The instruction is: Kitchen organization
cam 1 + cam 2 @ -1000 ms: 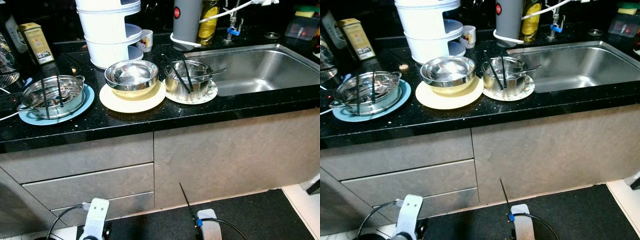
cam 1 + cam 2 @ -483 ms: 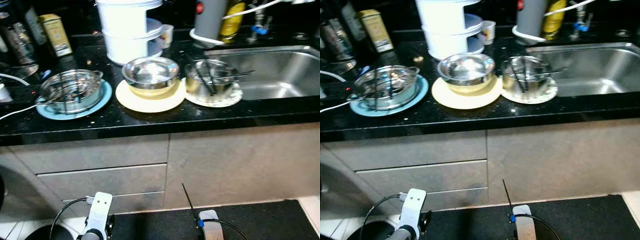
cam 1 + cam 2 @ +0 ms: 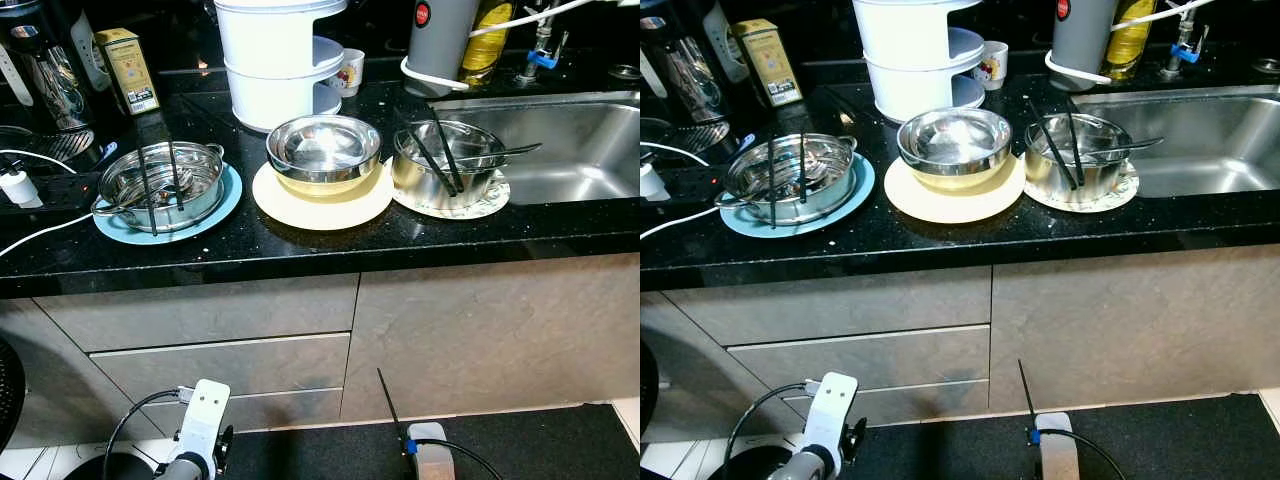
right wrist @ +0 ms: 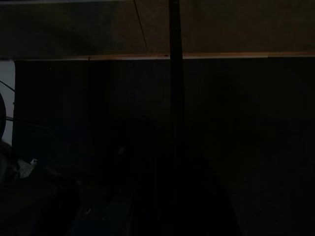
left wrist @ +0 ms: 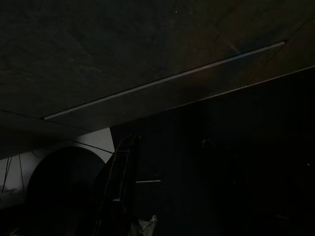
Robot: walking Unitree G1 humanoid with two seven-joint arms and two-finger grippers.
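Note:
Three sets of dishes stand in a row on the black counter [image 3: 300, 245]. At the left, a steel pot [image 3: 160, 183] with black chopsticks across it sits on a blue plate [image 3: 225, 200]. In the middle, a steel bowl [image 3: 323, 150] rests on a cream plate [image 3: 320, 207]. At the right, a steel bowl [image 3: 445, 165] holding black chopsticks and a spoon sits on a patterned white plate [image 3: 490, 195]. My left arm [image 3: 203, 430] and right arm [image 3: 430, 462] hang idle low before the cabinet. Both wrist views are very dark.
The steel sink [image 3: 570, 140] lies at the right. Behind the dishes stand a white tiered container [image 3: 275, 55], a small cup [image 3: 350, 70], a grey jug [image 3: 440, 35], an oil bottle [image 3: 488, 35] and a yellow box [image 3: 130, 70]. Grey drawers [image 3: 220, 365] are below.
The whole picture has shifted right, so the camera has turned left. The dishes stand as before and both arms still hang.

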